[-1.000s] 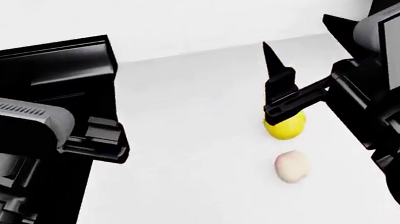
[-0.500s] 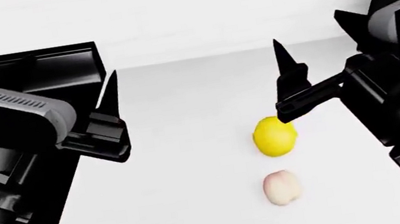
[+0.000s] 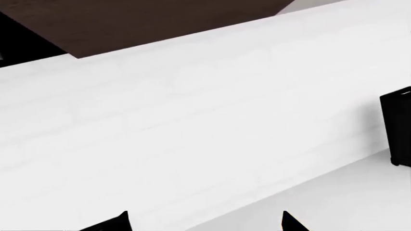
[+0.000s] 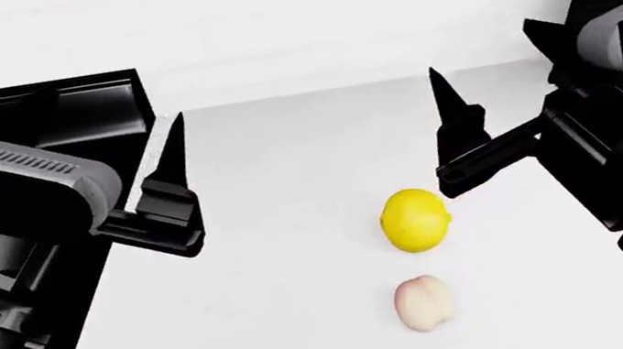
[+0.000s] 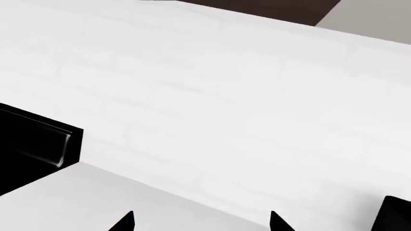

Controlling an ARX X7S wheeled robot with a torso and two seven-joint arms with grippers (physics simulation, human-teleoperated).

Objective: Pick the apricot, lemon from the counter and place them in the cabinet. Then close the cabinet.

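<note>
Since a second ago the right gripper (image 4: 451, 140) has stopped hiding part of the lemon (image 4: 415, 220) from view and now hangs just beyond it, clear of the fruit, while the lemon and the apricot (image 4: 422, 302) sit lower in the head view, which has itself shifted. Its jaws stand parted and hold nothing; the right wrist view shows only two separated fingertips (image 5: 125, 222) against the white wall. The left gripper (image 4: 171, 182), whose finger has newly come into sight, is likewise spread and empty, poised at the left edge of the counter (image 4: 283, 234) beside the black stove top (image 4: 43, 113). Both fruits lie on the counter, the apricot nearer, just apart from the lemon. By my reading nothing is done yet: both picks, both placements and closing the cabinet remain, and no cabinet is identifiable.
</note>
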